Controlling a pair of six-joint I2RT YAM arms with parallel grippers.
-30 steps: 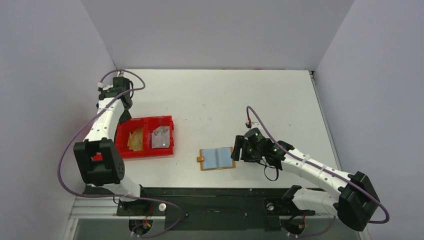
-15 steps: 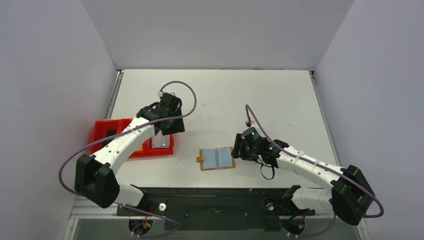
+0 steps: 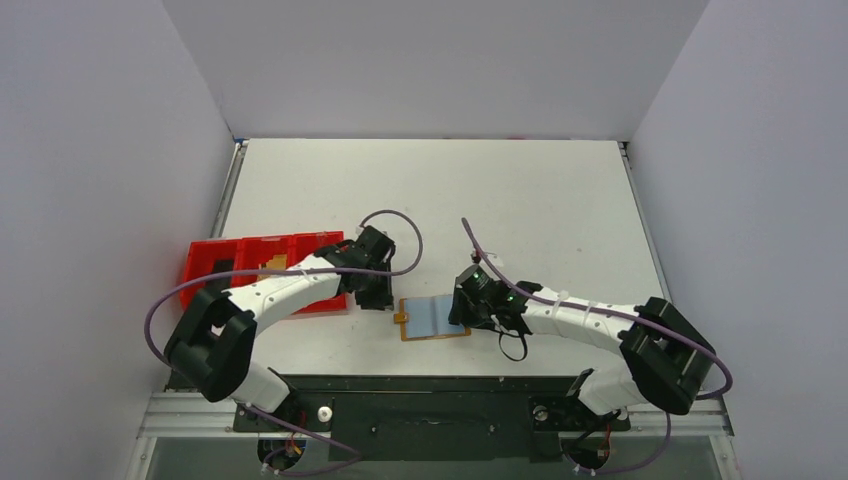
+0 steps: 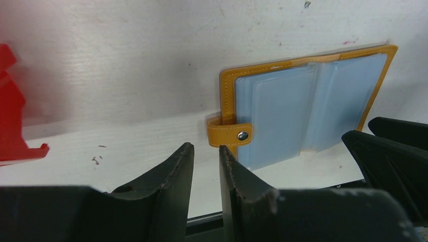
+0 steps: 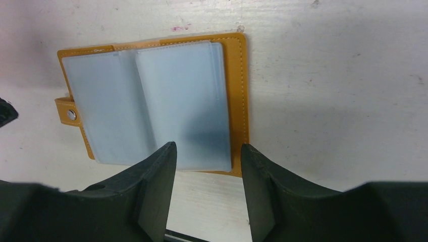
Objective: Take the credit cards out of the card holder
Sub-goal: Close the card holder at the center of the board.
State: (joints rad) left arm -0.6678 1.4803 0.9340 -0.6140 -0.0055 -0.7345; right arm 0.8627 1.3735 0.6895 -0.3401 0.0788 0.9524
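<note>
The tan card holder (image 3: pixel 405 329) lies open and flat on the table near the front edge. Its pale blue card sleeves (image 3: pixel 433 316) face up, and I cannot tell the credit cards apart from the sleeves. My left gripper (image 3: pixel 385 297) is just left of the holder, empty, its jaws a narrow gap apart. In the left wrist view the left gripper (image 4: pixel 207 151) sits close before the holder's snap strap (image 4: pixel 229 134). My right gripper (image 3: pixel 461 309) is open and empty over the holder's right edge. In the right wrist view the right gripper (image 5: pixel 208 149) straddles the near edge of the blue sleeve (image 5: pixel 176 111) and tan cover (image 5: pixel 238 101).
A red compartmented tray (image 3: pixel 262 250) stands left of the holder, partly under my left arm, with small items in it; its corner shows in the left wrist view (image 4: pixel 10 121). The black base rail (image 3: pixel 430 385) runs just in front of the holder.
My left arm has swung from the back left, over the red tray, down to the holder's left side. My right gripper has shifted only slightly left, still at the holder's right edge. The holder has not moved.
</note>
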